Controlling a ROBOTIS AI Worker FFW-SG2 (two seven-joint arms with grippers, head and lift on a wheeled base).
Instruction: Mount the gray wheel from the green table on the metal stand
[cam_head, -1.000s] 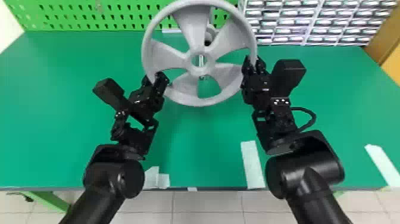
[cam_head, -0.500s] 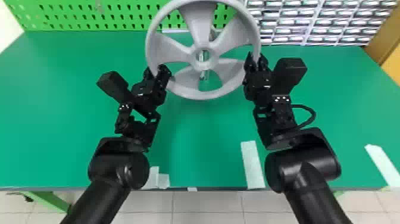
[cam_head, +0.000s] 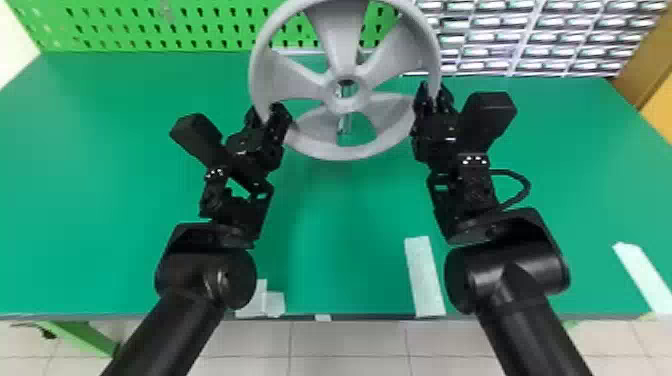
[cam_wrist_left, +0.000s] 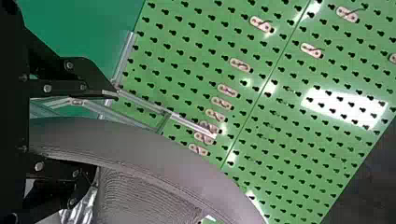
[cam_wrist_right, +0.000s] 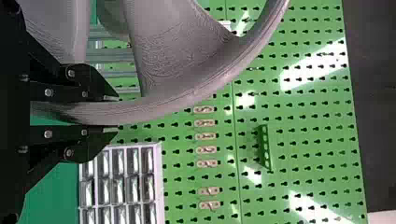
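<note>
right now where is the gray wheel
In the head view, the gray wheel is at top centre, between the left gripper and the right gripper.

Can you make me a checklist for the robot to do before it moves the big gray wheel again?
1. Right gripper holds the gray wheel by its rim: ok, one finger on each side.
2. Left gripper is closed on the rim: not ok, its fingers stand open around it, with a gap.
3. Metal stand is behind the wheel: ok, a bit shows through the middle hole.
4. Wheel's hub is properly on the stand: cannot tell.
</note>
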